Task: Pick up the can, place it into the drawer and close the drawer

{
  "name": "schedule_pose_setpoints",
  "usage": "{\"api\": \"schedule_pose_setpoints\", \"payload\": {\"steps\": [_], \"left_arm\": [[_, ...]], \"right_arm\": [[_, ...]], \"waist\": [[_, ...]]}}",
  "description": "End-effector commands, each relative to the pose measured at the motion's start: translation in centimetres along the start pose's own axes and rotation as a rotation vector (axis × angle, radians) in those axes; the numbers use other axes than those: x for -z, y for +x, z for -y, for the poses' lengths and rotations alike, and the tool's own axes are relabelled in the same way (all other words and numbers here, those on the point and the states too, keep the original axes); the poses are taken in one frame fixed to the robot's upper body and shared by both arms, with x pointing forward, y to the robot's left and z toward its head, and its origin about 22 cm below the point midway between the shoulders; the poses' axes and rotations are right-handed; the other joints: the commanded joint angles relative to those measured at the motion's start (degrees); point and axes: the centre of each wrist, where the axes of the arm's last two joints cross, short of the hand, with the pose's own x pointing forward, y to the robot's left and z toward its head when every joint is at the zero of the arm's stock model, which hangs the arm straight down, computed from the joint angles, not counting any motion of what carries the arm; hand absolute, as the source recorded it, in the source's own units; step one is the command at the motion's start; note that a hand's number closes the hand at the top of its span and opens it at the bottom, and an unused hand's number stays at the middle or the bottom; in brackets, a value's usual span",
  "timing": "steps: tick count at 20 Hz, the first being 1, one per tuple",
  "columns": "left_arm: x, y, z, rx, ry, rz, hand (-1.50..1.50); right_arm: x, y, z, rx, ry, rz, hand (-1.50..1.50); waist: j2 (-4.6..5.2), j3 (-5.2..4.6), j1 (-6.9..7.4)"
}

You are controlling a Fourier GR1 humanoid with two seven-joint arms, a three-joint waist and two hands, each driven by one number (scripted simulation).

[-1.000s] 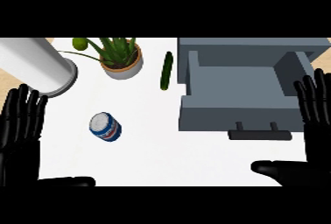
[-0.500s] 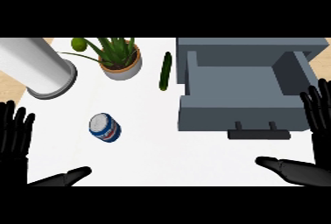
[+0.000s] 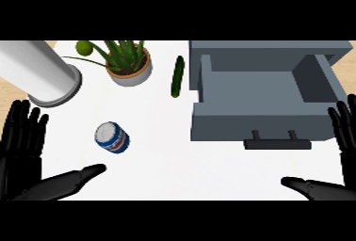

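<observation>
Can lay on the white desk, left of the open grey drawer and apart from it. Left robot hand stood spread beside it at the view's left edge, touching nothing. Right robot hand was likewise spread at the right edge, near the drawer's handle. Behind sat a potted plant, a cucumber and a white cylinder.
</observation>
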Motion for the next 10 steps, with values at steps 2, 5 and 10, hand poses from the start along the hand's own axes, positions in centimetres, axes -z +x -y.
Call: {"api": "schedule_pose_setpoints", "payload": {"steps": [2,5,10], "left_arm": [[0.1,-3.8,2.7,0.013,-0.018,-0.051,-1.5],[0.7,-4.3,2.2,0.014,0.005,-0.06,-1.5],[0.7,-6.9,2.2,0.025,0.019,-0.086,-1.5]], "right_arm": [[0.7,0.2,-1.0,0.011,-0.023,-0.003,-1.5],[-1.5,0.1,-0.2,0.007,-0.015,0.011,-1.5],[-0.4,0.0,2.3,-0.006,-0.001,0.022,-1.5]], "waist": [[0.06,-0.03,0.05],[0.0,-0.01,-0.06],[0.01,-0.01,-0.02]]}}
